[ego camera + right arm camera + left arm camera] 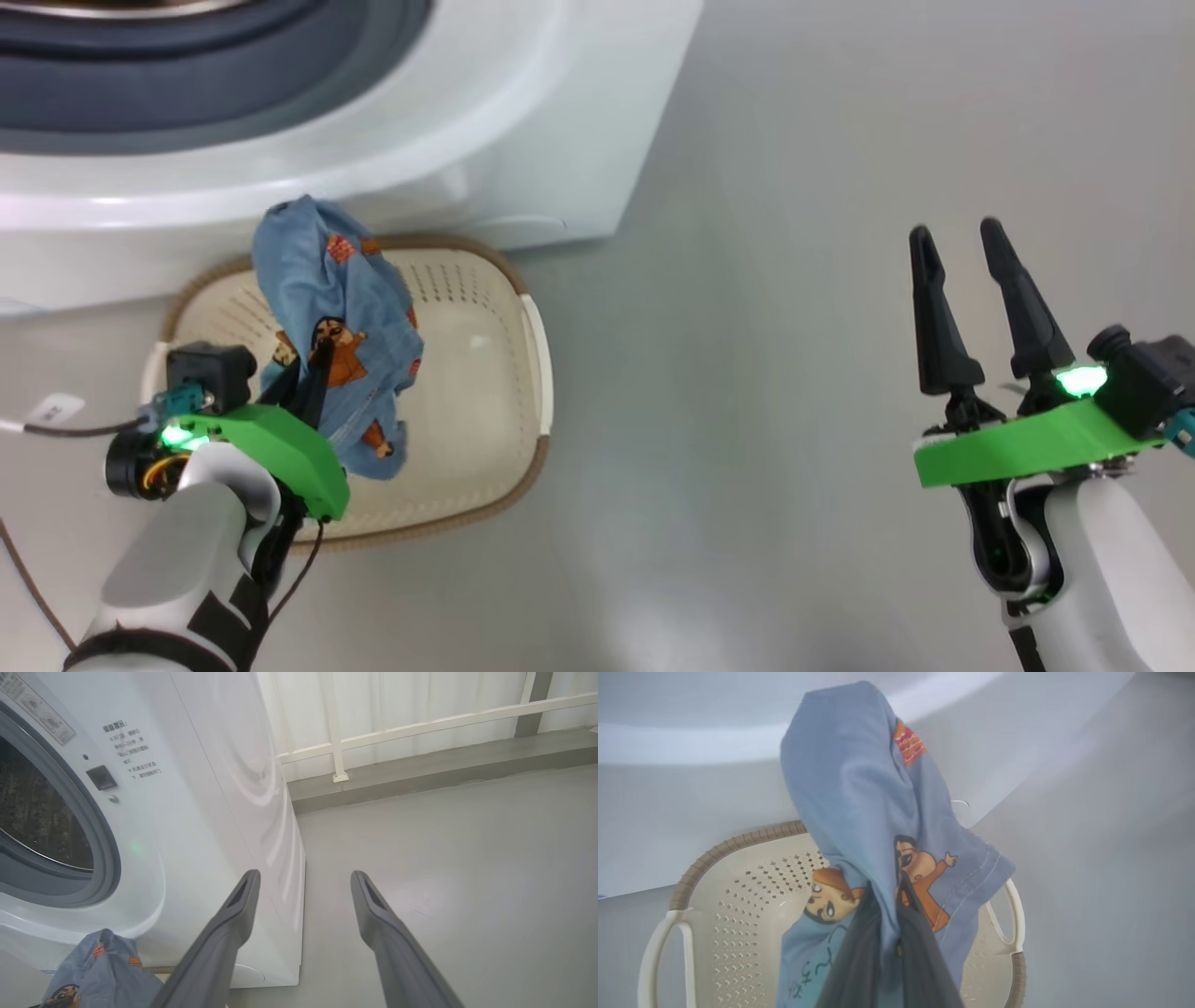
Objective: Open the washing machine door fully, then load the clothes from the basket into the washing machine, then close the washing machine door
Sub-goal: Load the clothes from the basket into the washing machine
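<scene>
The washing machine (523,140), the largest body in the scene, stands on the grey floor (794,373) with its front toward the robot. In the right wrist view its drum mouth (37,812), ringed by a grey gasket (105,858), lies uncovered, which suggests the door is swung aside so that loading can proceed. The basket (485,401) sits on the floor just in front of the machine's base and below that mouth, a placement that keeps the carry from basket to drum short. Above the basket hangs one of the clothes, a light-blue garment (322,280) with orange cartoon prints. It is lifted off the perforated bottom and drapes down around the fingers, since soft cloth has no shape of its own and folds about whatever pinches it. The left gripper (317,359) holds it, jaws pressed together on a fold near the middle of the cloth. This grip gathers the bulk into one bundle and is judged suited to passing it through the round mouth. The right gripper (954,231) hovers well to the side over bare floor, its jaws spread wide and holding nothing, apparently parked out of the left arm's way and free for the door later.
</scene>
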### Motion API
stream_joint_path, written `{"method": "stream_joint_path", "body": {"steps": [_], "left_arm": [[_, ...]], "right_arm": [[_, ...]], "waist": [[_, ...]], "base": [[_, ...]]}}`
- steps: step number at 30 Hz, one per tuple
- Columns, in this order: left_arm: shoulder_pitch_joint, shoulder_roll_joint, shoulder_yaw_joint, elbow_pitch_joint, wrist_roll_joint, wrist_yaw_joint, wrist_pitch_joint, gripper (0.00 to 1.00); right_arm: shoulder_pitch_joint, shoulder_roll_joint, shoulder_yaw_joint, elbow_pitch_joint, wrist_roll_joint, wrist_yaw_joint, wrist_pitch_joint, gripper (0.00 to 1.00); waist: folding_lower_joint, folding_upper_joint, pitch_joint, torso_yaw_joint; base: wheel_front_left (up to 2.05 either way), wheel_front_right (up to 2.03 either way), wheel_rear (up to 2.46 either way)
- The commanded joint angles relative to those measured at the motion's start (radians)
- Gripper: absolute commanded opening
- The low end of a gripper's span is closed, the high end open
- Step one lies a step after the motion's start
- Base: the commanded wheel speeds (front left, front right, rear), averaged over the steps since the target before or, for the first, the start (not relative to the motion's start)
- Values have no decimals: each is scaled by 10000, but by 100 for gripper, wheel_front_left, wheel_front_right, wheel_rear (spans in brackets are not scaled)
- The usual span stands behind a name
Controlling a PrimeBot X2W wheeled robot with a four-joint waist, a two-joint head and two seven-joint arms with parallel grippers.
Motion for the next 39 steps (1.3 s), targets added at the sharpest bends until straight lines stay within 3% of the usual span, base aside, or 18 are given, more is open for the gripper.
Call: {"method": "stream_joint_path", "body": {"steps": [1,22,39], "left_arm": [[370,431,489,-450,-2,10,-133,0],[4091,263,3527,-4625,1906,696,-137,0],[6910,-480,5333,-7740,3296,724,-137,0]], "right_arm": [[389,-145,143,-145,-80,56,-78,100],[2136,-588,-20,150,-32,56,-78,100],[2909,-709,-174,124,8,56,-78,100]], "waist": [[0,0,-983,559],[0,0,-3542,1046],[0,0,-4197,1347]], "base": [[0,0,0],[0,0,0],[0,0,0]]}}
